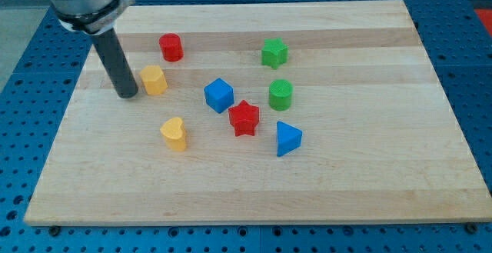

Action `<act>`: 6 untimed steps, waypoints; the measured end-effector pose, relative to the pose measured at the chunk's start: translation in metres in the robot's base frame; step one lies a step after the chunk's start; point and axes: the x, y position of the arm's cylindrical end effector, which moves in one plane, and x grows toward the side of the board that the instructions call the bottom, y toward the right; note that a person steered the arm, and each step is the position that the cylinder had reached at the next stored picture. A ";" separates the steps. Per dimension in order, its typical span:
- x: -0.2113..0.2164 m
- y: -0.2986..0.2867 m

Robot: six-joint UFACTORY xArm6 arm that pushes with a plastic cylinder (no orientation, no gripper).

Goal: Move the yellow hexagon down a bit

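Observation:
The yellow hexagon (154, 80) sits on the wooden board (361, 168) in the upper left part. My tip (127, 95) rests on the board just to the left of the yellow hexagon, a small gap apart from it. A yellow heart (174, 134) lies below the hexagon. A red cylinder (171, 48) stands just above and to the right of the hexagon.
A blue cube (218, 95), a red star (244, 118) and a blue triangle (288, 138) sit in the middle. A green star (274, 53) and a green cylinder (280, 94) sit right of centre. Blue perforated table surrounds the board.

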 end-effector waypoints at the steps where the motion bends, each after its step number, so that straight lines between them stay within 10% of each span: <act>1: -0.032 -0.007; 6: -0.033 0.040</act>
